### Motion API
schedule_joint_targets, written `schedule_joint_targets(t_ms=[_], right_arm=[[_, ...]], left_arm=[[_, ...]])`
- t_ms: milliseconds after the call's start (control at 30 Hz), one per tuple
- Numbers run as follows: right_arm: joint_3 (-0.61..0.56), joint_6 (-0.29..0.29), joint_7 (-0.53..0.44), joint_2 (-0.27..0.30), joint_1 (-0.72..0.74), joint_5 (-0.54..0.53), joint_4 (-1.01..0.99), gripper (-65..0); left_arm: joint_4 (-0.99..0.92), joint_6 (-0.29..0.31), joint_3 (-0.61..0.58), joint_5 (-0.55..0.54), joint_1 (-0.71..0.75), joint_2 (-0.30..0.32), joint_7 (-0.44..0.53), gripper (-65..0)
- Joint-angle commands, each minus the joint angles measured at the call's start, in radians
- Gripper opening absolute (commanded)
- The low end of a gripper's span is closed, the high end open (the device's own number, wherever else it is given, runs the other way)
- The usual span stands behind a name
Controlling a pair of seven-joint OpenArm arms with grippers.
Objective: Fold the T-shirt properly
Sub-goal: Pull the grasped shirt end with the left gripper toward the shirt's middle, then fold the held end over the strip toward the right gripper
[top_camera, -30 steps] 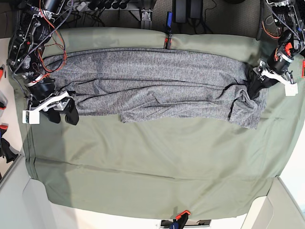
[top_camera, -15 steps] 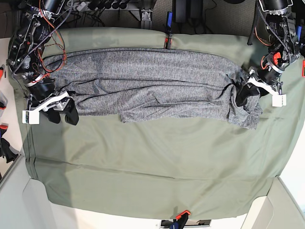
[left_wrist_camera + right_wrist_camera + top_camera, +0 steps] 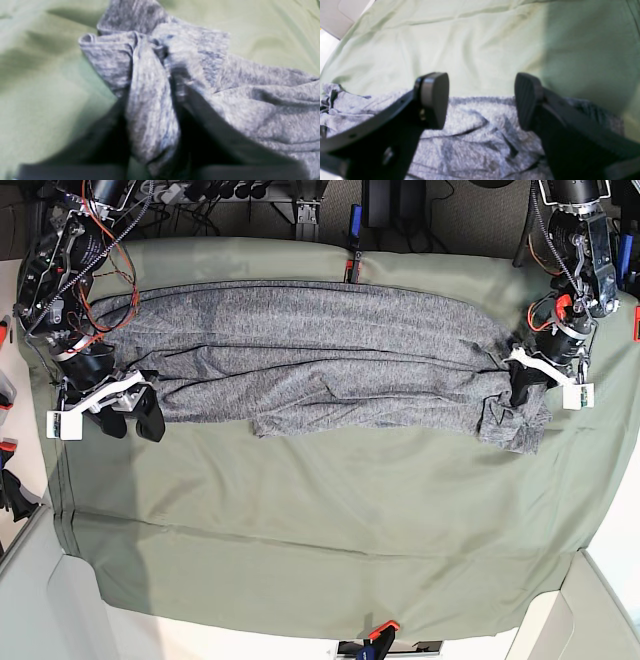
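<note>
Across your bench [image 3: 330, 580] lies the olive-green cloth sheet [image 3: 330, 520], covering nearly all of it, with pale bench corners showing at the near edge of the base view. On the far half of that sheet you have the T-shirt [image 3: 320, 360], heather grey, stretched into a long band that runs almost from one arm to the other, its near edge rumpled and partly doubled over.

At the end of the band on the base view's right, the fabric is bunched into a crumpled lump, and your left gripper [image 3: 522, 390] sits down in that lump. Its wrist view, though blurred, shows a ridge of grey knit [image 3: 152, 100] standing up between the two dark fingers [image 3: 200, 117], so you have the jaws narrowed onto a pinch of the T-shirt.

At the other end, your right gripper [image 3: 130, 415] hangs above the shirt's end, at its near edge. From its wrist camera you can see both pads [image 3: 435, 97] set wide apart with only open air between them; the grey fabric [image 3: 470, 140] lies below and the green sheet [image 3: 480, 50] beyond. It holds nothing.
</note>
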State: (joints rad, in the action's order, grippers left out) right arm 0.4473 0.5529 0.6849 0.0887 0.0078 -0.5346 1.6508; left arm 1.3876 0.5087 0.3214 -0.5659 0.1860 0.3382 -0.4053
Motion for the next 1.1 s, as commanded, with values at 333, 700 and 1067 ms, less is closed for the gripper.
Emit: schedule_joint_targets(t_ms=[333,700,1067], right_arm=[[0.002,0.004,-0.022,0.011,0.01,-0.022,0.014,-24.3],[0.002,0.004,-0.022,0.011,0.01,-0.022,0.014,-24.3],[0.002,0.004,-0.022,0.011,0.01,-0.021,0.014,-24.3]], left_arm=[[0.04,-0.027,0.044,0.131,-0.001,0.009,0.04,-65.0],[0.233,0.038,0.015,0.157,0.025,0.008,0.041,-65.0],[0.509,0.086,-0.26,0.222,0.093,0.008,0.037,-65.0]])
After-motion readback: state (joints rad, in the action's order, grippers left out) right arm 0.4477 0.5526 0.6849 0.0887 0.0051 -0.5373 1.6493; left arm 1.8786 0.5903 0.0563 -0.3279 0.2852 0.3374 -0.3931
